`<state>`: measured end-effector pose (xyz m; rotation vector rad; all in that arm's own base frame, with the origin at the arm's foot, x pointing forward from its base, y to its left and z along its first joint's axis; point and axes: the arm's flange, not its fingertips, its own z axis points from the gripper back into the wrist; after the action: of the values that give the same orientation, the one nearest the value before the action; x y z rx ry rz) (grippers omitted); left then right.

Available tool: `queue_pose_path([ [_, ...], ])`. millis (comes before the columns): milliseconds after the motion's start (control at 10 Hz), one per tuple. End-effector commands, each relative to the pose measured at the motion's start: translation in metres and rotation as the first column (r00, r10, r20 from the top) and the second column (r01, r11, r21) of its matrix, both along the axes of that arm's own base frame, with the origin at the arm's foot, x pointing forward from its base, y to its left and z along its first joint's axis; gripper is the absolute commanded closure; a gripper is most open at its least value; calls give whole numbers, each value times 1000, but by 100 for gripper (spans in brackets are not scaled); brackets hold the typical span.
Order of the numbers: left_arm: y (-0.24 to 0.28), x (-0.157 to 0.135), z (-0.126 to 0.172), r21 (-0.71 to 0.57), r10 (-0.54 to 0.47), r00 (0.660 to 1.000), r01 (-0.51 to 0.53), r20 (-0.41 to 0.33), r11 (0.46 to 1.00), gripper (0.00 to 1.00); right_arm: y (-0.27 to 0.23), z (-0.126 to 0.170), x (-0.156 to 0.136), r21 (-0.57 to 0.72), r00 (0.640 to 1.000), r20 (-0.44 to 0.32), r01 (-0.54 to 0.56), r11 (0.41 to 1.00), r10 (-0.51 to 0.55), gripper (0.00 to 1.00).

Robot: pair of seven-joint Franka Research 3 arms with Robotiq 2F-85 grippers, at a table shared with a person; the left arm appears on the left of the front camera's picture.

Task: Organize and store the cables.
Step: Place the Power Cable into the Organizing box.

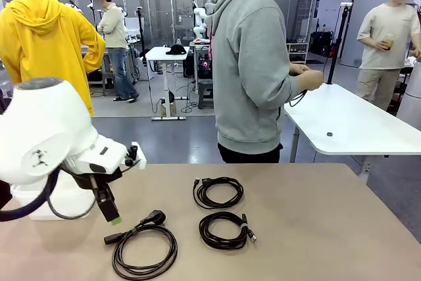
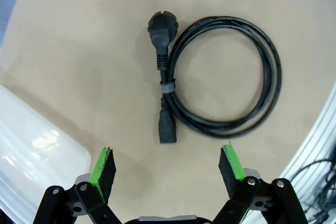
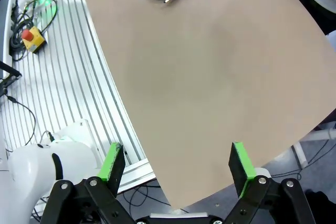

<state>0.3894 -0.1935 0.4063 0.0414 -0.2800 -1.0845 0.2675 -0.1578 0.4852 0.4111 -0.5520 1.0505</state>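
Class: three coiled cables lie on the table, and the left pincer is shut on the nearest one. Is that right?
No. The left pincer is open, not shut: the left wrist view shows it spread wide, clear of the nearest cable. The rest stands.

The cables are all black: the thick coil (image 1: 145, 251) at lower left of the front view and the lower thin coil at mid-frame each wear a grey band, and the upper thin coil (image 1: 218, 192) at mid-frame is plain black. The table (image 1: 329, 228) is plain tan. The left arm (image 1: 52, 136) is glossy white. The left hand (image 2: 167, 160) and the right hand (image 3: 176, 155) are black with bright green pads (image 2: 101, 169). The person's hoodie (image 1: 247, 64) is grey. At upper left of the right wrist view sits a yellow box (image 3: 32, 43) with a red button (image 3: 26, 33).
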Motion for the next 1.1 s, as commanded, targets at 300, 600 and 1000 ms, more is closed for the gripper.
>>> queue_pose_path([
  [300,-33,26,-57,15,78,997,-77,-30,997,0,0,3,1,6,1000,-20,19,1000,-19,0],
  [600,-37,32,-78,-1,71,997,-71,-26,997,0,0,3,1,6,1000,-20,19,1000,-19,0],
  [1000,-40,46,-95,16,36,999,-36,-38,999,0,0,3,1,6,1000,-20,19,1000,-19,0],
])
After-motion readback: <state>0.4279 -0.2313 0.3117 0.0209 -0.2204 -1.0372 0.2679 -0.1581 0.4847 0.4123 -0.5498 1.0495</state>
